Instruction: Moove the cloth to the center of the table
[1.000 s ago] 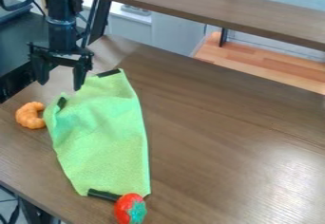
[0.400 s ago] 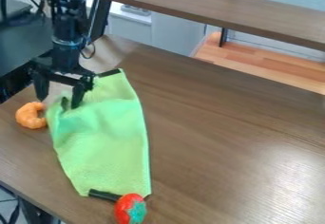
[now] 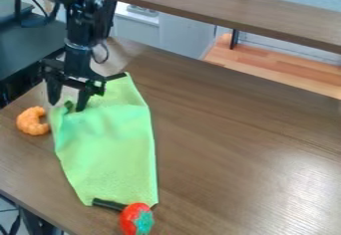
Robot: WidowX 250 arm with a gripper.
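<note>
My gripper (image 3: 67, 105) hangs at the upper left over the top end of the cloth, its two fingers spread apart with one on either side of the cloth's upper left corner. The green cloth (image 3: 110, 152) lies lengthwise on the left part of the brown table (image 3: 240, 144), with dark patches at its corners. Whether the fingertips touch the cloth, I cannot tell.
An orange curved toy (image 3: 31, 121) sits just left of the cloth. A red toy with a green top (image 3: 136, 219) lies at the cloth's lower end. A raised brown shelf (image 3: 226, 13) spans the back.
The gripper has come down from above the cloth's top left corner and then shifted slightly right. The cloth and both toys lie where they were.
</note>
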